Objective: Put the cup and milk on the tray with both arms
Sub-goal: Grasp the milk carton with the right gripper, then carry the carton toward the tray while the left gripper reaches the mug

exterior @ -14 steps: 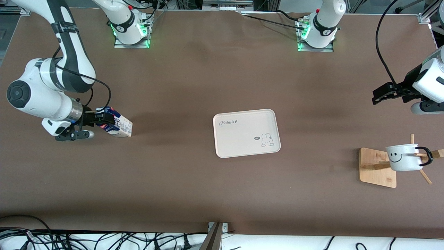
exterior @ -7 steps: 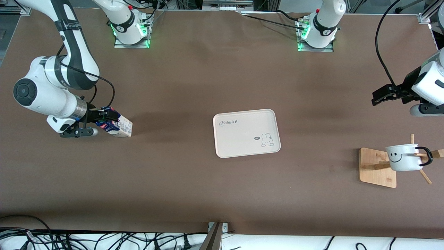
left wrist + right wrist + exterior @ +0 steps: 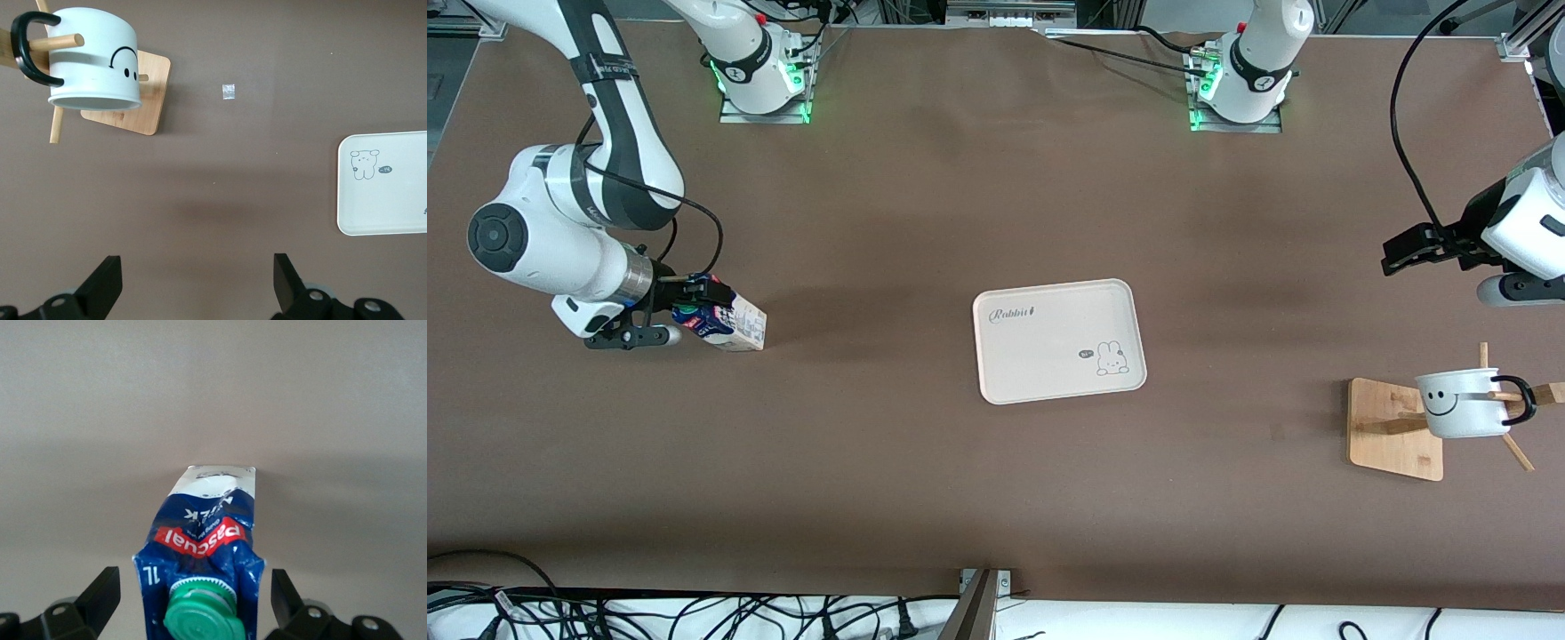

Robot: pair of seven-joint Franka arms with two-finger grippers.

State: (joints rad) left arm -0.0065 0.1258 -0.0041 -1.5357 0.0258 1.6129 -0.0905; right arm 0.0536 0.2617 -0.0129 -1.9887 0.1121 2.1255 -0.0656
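Pick-up step: the right end effector (image 3: 190, 600) straddles the milk (image 3: 725, 322) with fingers wide — next it must close — while the left end effector (image 3: 197, 283), equally wide, hangs near the cup (image 3: 1463, 404).

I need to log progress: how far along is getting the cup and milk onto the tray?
Nothing is placed yet: the tray is bare. In hand: the right gripper, open, straddles the milk, which stands on the table. The left gripper, open, hangs above the table; the cup hangs on its wooden stand. Left: grasping and carrying both.
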